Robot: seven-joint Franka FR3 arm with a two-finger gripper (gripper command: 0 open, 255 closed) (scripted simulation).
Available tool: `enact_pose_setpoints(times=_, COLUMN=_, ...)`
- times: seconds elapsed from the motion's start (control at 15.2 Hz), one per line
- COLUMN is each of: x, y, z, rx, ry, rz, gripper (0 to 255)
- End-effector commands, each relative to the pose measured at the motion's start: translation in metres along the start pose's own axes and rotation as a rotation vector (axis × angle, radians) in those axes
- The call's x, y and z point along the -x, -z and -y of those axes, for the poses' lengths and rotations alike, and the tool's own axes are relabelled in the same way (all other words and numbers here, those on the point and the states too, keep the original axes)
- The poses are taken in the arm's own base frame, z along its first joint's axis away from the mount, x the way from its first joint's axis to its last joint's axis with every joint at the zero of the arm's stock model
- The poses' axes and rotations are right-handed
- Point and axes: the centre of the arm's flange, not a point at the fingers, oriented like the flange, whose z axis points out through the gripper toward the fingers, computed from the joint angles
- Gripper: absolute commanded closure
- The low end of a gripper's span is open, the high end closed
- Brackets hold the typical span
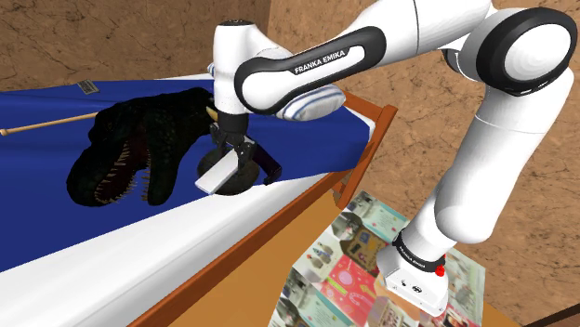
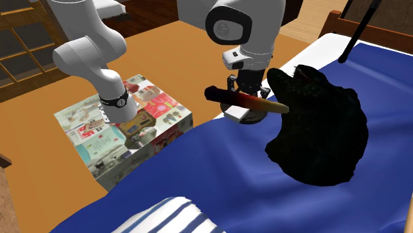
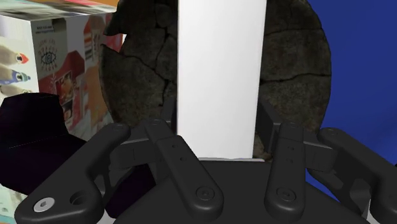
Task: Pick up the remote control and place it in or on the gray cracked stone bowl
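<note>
Currently catalogued: one all-black gripper (image 1: 230, 160), jaws closed on a plain white remote control (image 1: 216, 175) (the wrist view shows it pinched by both long edges). The remote control is raised off the bedding and tilted, its free end pointing toward 7 o'clock in the shoulder view. One bowl (image 3: 299, 63), dark grey, cracked and stone-like, lies directly beyond the remote control along the gripper's line; whether the two touch cannot be told. One black dinosaur toy (image 1: 139, 149) with open toothed mouth lies on the blue sheet (image 1: 56, 223) at 9 o'clock of the gripper, close by. One blue-striped pillow (image 1: 311, 104) sits at 1 o'clock. One thin wooden stick (image 1: 46, 125) lies far off at 9 o'clock. One stand (image 1: 358, 269), covered in printed pictures, is at 4 o'clock beside the wooden bed frame (image 1: 279, 223). One rod (image 2: 246, 99), shading from dark through red to tan, crosses before the gripper in the second exterior view; its kind is unidentifiable.
</note>
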Motion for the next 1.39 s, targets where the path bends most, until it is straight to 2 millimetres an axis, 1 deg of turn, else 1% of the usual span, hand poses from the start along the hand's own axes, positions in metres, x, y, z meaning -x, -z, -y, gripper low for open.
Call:
enact_pose_setpoints(times=0.0, x=0.000, y=-0.004, z=-0.001, rx=0.003, ry=0.001, rz=0.000, gripper=255)
enact_pose_setpoints(times=0.4, x=0.000, y=-0.004, z=-0.001, rx=0.003, ry=0.001, rz=0.000, gripper=255)
enact_pose_setpoints(times=0.46, x=0.000, y=-0.004, z=-0.001, rx=0.003, ry=0.001, rz=0.000, gripper=0)
enact_pose_setpoints(times=0.79, x=0.000, y=-0.004, z=-0.001, rx=0.003, ry=0.001, rz=0.000, gripper=0)
enact_pose_setpoints(times=0.99, x=0.000, y=0.036, z=-0.001, rx=0.003, ry=0.001, rz=0.000, gripper=0)
enact_pose_setpoints(times=1.06, x=0.000, y=0.046, z=-0.001, rx=0.003, ry=0.001, rz=0.000, gripper=0)
enact_pose_setpoints(times=1.32, x=0.000, y=0.046, z=-0.001, rx=0.003, ry=0.001, rz=0.000, gripper=0)
